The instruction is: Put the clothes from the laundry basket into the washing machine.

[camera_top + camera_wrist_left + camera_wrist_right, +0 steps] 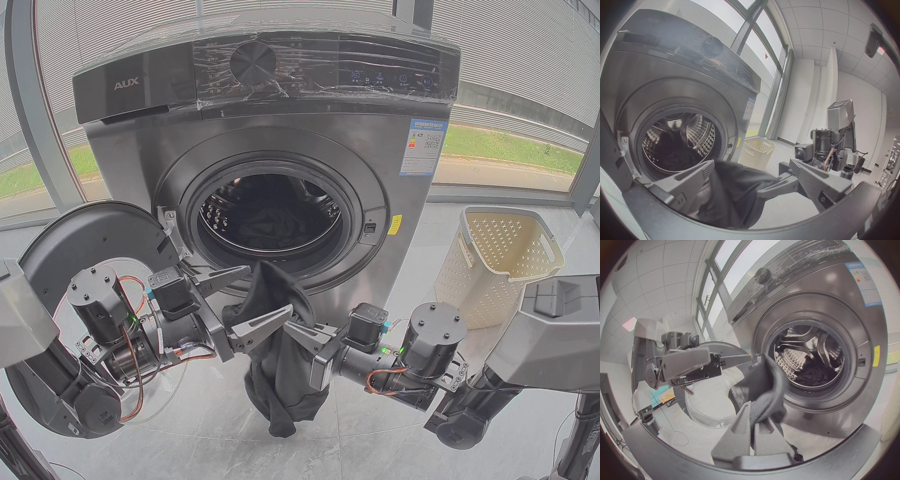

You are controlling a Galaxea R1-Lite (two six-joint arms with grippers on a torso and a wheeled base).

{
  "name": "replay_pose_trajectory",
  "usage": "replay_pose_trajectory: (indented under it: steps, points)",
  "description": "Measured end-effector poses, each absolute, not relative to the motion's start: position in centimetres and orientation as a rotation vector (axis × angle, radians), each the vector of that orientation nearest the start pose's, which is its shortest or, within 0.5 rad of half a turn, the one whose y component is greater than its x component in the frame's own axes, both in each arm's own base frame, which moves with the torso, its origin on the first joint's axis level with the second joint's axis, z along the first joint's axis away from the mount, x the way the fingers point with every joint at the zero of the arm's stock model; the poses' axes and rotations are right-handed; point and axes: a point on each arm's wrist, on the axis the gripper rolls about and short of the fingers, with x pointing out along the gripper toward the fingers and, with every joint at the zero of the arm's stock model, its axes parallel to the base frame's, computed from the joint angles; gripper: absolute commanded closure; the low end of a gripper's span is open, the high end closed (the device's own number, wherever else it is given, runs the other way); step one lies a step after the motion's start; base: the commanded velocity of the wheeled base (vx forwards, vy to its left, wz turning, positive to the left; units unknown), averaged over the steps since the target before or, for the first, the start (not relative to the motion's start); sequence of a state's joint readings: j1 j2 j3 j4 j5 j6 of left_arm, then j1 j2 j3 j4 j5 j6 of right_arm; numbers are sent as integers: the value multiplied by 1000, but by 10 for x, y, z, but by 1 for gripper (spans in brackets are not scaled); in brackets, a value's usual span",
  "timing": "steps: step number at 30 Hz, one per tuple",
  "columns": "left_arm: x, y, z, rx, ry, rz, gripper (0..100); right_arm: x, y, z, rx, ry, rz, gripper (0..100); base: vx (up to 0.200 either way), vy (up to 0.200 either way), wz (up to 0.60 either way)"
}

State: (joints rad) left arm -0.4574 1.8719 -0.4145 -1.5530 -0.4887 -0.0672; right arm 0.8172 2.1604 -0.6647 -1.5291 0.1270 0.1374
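A grey tiled floor [400, 437] and tall windows [519, 75] are seen around the washing machine [375, 162], whose round door [87, 237] is swung open to its left. Dark clothes [275, 225] are seen lying inside the machine's drum. A dark garment [281, 375] is held in front of the machine, just below its opening, and hangs down toward the floor. The right gripper [297, 328] is clamped on the garment's upper part. The left gripper [269, 290] is held with its fingers spread apart, and the top of the garment is found between them. A cream laundry basket [475, 281] is stood on the floor just to the right of the machine.
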Motion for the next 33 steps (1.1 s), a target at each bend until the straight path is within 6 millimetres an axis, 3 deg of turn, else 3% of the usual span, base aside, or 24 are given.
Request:
replay_pose_trajectory:
  steps: [11,26,33]
  points:
    - [268,-127,127,-56,-74,-853,0,263,234,107,189,-16,752,100,0,0,0]
    - [232,-149,98,11,51,-981,0,278,244,143,272,-142,666,100,0,0,0]
    - [234,-163,71,58,126,-1016,0,275,244,156,287,-174,671,100,0,0,0]
